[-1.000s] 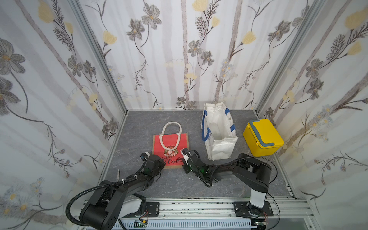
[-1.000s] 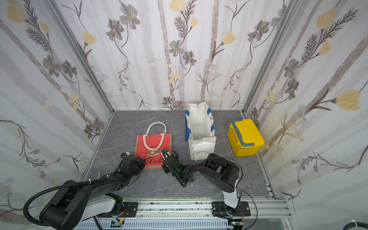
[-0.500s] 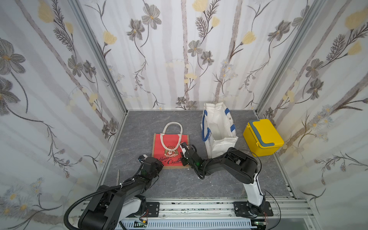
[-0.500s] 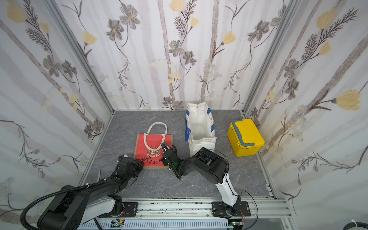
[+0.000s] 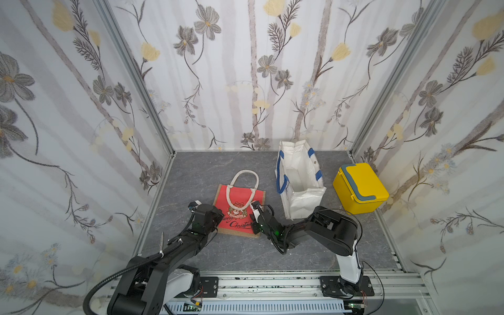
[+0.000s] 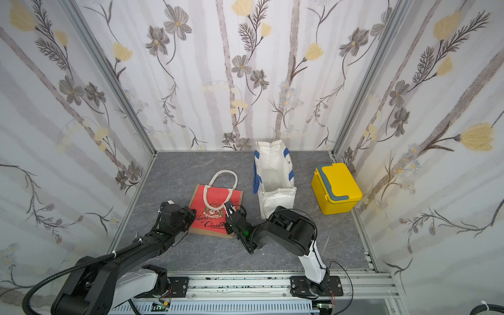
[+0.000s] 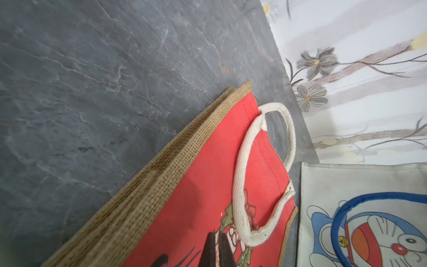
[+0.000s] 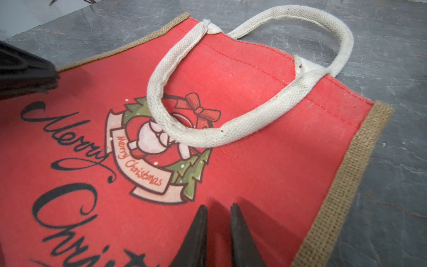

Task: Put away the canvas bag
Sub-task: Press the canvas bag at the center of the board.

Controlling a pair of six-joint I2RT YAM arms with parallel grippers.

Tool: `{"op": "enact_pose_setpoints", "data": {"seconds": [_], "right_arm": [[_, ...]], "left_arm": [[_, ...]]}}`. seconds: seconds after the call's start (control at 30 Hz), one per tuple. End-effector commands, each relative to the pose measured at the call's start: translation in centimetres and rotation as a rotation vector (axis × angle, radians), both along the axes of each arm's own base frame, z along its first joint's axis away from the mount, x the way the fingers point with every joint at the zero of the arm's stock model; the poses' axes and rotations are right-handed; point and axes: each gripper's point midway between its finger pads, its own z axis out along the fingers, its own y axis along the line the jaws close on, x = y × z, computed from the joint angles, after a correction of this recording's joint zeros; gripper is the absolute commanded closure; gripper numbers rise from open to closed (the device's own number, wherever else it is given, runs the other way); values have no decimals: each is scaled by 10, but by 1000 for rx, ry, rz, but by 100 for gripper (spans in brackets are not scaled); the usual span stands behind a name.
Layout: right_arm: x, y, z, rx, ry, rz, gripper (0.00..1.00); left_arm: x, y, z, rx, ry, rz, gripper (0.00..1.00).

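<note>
Both pincers at the red canvas bag (image 5: 241,203), which lies flat on the grey worktop (image 5: 201,169).

In both top views the bag has its handle pointing toward the back wall. It is just left of the standing white bag (image 5: 300,188) and well apart from the yellow box (image 5: 360,191). My left pincer (image 5: 219,218) is at the bag's left edge and my right pincer (image 5: 255,208) is over its right part. In the left wrist view my left pincer (image 7: 216,238) is closed, tips together over the red print beside the white handle (image 7: 239,185). In the right wrist view my right pincer (image 8: 218,208) stands slightly open, tips low over the red cloth, near the burlap edge (image 8: 342,185).
</note>
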Motion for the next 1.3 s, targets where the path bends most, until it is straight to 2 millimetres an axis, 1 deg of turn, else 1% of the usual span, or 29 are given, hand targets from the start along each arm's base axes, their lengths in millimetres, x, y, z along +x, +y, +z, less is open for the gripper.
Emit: {"op": "enact_pose_setpoints", "data": {"seconds": [0.0, 0.03, 0.13, 0.23, 0.27, 0.37, 0.47, 0.6, 0.67, 0.73, 0.8, 0.87, 0.9, 0.97, 1.03, 1.1, 1.13, 1.2, 1.27], "right_arm": [[-19, -13, -34, -125, 101, 47, 81], [-20, -13, -32, -119, 102, 51, 81], [-27, -12, -31, -110, 106, 73, 81], [-32, -5, -26, -97, 90, 99, 80], [-40, -13, -35, -119, 105, 110, 80], [-44, -12, -37, -119, 105, 120, 81], [-50, -9, -38, -121, 104, 130, 81], [-55, -3, -36, -122, 96, 147, 81], [-57, -1, -38, -130, 86, 153, 81], [-55, 0, -34, -125, 75, 147, 81], [-52, 1, -24, -110, 54, 137, 77], [-49, 2, -11, -102, 25, 127, 72], [-49, 3, -4, -101, 2, 126, 71], [-49, 2, 1, -120, -34, 121, 70], [-53, 2, -10, -181, -68, 139, 70], [-53, -2, -33, -271, -85, 151, 71], [-49, 3, -36, -290, -81, 148, 73], [-55, 5, -47, -323, -55, 166, 75], [-60, 3, -47, -325, -66, 162, 77]], "left_arm": [[14, -14, 1, -59, -10, -31, 100], [15, -12, -4, -55, -4, -16, 100], [8, 0, -25, -11, 38, 33, 100], [-10, 7, -52, 14, 106, 44, 100], [-19, 9, -61, 21, 131, 41, 100], [-42, 19, -75, 33, 169, 58, 100], [-60, 26, -79, 36, 193, 76, 100], [-72, 32, -73, 25, 173, 98, 100], [-71, 32, -67, 23, 130, 91, 100], [-70, 34, -66, 50, 136, 82, 100], [-69, 32, -67, 48, 164, 79, 100], [-67, 30, -65, 11, 156, 90, 100], [-67, 30, -65, 7, 152, 97, 100], [-66, 33, -64, 21, 151, 111, 100], [-67, 35, -66, 27, 154, 119, 100], [-68, 34, -68, 16, 158, 114, 100], [-69, 33, -70, 12, 161, 111, 100], [-72, 33, -75, 11, 179, 108, 100], [-74, 32, -77, 5, 180, 105, 100]]}}
